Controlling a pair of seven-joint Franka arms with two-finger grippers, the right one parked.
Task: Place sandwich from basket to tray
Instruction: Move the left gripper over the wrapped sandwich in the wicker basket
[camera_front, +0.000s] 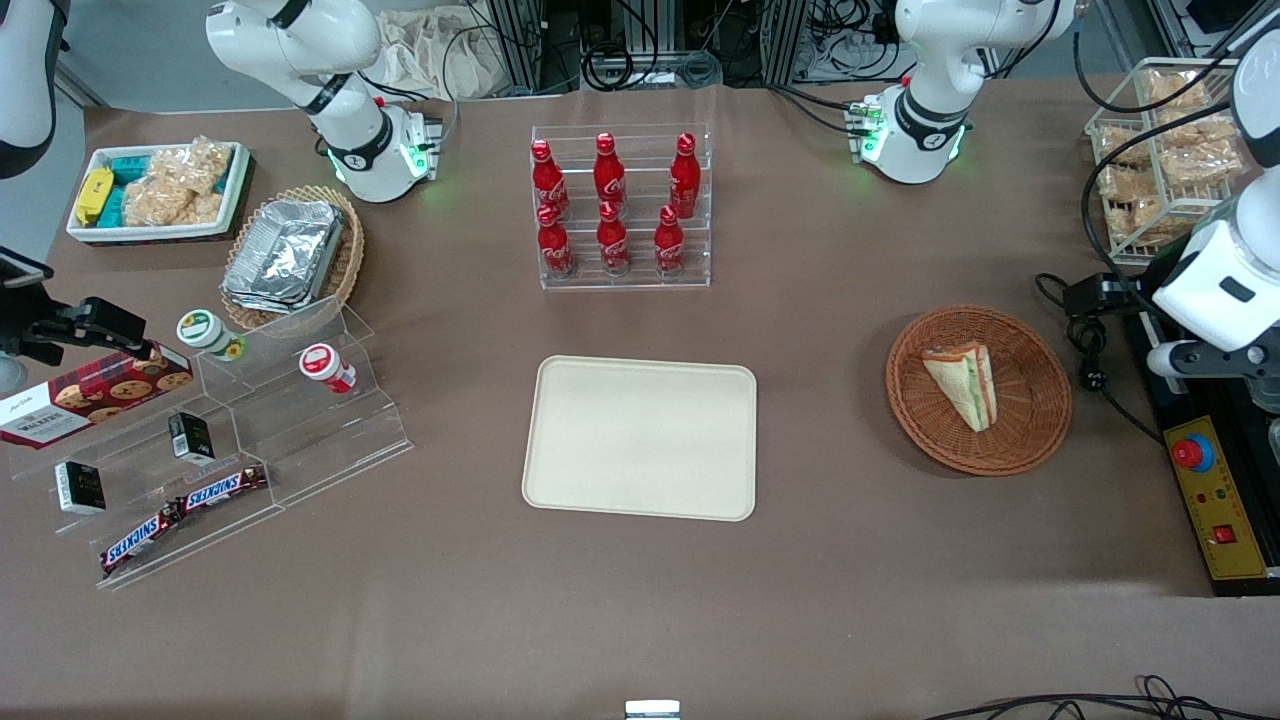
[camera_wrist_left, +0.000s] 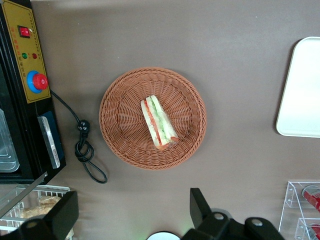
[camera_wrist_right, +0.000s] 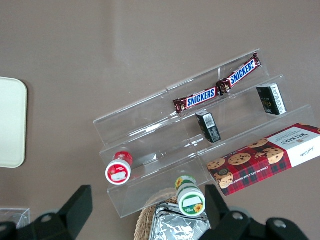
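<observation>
Jaws of the left gripper (camera_wrist_left: 132, 215): spread wide and empty, held high above the bench, their two dark fingers (camera_wrist_left: 200, 207) framing the scene seen from the wrist. The wicker basket (camera_front: 1040, 425) is the landmark. It sits on the bench toward the working arm's end, with the sandwich (camera_front: 965, 383) lying inside it, roughly at its centre and clear of the woven rim. In the wrist view the basket (camera_wrist_left: 117, 132) fills the middle of the field and the sandwich (camera_wrist_left: 159, 122) lies ahead of the fingers rather than between them, so the jaws appear to stand off to one side of the basket, not directly over it. The wedge's long axis runs obliquely, with the green and orange-red filling showing along one long cut edge. A grasp would probably call for the jaws to travel over the basket's centre, turn so that the fingers close across the narrow width of the wedge, then descend. The cream tray (camera_front: 640, 437) lies flat and bare on the bench, well apart from the basket toward the parked arm's end.
</observation>
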